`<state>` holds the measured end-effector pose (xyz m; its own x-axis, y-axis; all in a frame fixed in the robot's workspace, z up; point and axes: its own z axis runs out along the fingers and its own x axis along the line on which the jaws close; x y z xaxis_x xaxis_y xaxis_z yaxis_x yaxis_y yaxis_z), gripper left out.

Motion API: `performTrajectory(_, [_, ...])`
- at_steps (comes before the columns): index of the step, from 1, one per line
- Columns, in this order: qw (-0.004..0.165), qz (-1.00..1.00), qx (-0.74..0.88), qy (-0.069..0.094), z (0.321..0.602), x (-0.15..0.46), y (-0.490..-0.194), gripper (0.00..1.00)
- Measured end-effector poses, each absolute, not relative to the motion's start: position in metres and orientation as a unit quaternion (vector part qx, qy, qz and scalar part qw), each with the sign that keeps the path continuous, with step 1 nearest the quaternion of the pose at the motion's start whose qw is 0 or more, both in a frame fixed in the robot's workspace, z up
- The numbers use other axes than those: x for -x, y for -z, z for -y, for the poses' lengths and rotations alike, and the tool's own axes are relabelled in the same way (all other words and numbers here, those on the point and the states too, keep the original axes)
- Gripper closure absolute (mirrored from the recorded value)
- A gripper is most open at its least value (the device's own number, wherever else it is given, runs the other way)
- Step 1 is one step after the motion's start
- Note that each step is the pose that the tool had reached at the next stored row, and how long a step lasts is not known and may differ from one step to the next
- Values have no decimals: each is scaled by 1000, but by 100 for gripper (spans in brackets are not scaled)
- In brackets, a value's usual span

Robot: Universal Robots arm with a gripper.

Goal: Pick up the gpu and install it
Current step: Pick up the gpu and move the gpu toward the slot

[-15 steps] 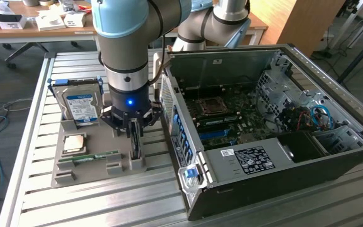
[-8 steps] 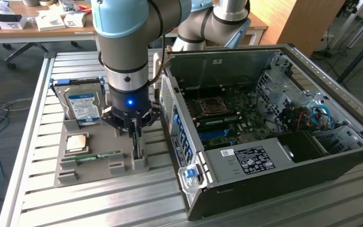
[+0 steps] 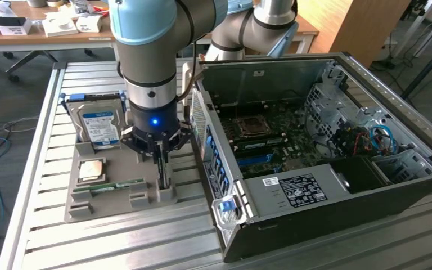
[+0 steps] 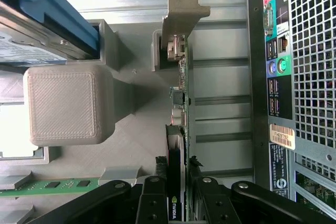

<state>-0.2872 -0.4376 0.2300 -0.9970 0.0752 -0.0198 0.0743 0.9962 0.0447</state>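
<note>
Closest to the wrist camera, the gripper (image 4: pixel 177 195) is clamped on both faces of the gpu (image 4: pixel 181 74). The card stands on edge in the grey holder (image 3: pixel 126 194), toward the computer case on the exterior view's right. A straight upward lift seems safest, without twisting. The open computer case (image 3: pixel 328 185) stands just beside, leaving little room. The hard drive (image 3: pixel 99 126) and the memory stick (image 3: pixel 109 185) share the holder.

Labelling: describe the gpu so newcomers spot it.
A grey plastic holder sits at the exterior view's left of the open dark computer case. The gpu stands on edge in its slot nearest the case: thin dark-green card, pale metal bracket. Unlike its neighbours, the gripper clamps it.
</note>
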Motion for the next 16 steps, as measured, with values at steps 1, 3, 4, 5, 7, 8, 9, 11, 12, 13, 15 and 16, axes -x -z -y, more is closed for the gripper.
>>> performTrajectory(1, [11, -999, -37, -22, 438, 287, -230, 73])
performTrajectory(3, [11, -999, -37, -22, 438, 287, -230, 73])
performTrajectory(4, [11, -999, -37, -22, 437, 287, -231, 73])
performTrajectory(5, [11, -999, -37, -22, 438, 287, -231, 73])
performTrajectory(7, [11, -999, -37, -22, 438, 287, -233, 73])
performTrajectory(8, [11, -999, -37, -22, 438, 287, -234, 73])
performTrajectory(9, [11, -999, -37, -22, 438, 287, -235, 73])
performTrajectory(11, [11, -999, -37, -22, 438, 287, -238, 73])
performTrajectory(12, [11, -999, -37, -22, 438, 287, -239, 73])
performTrajectory(13, [11, -999, -37, -22, 438, 287, -241, 73])
performTrajectory(15, [11, -999, -37, -22, 438, 287, -244, 73])
performTrajectory(16, [11, -999, -37, -22, 438, 287, -246, 73])
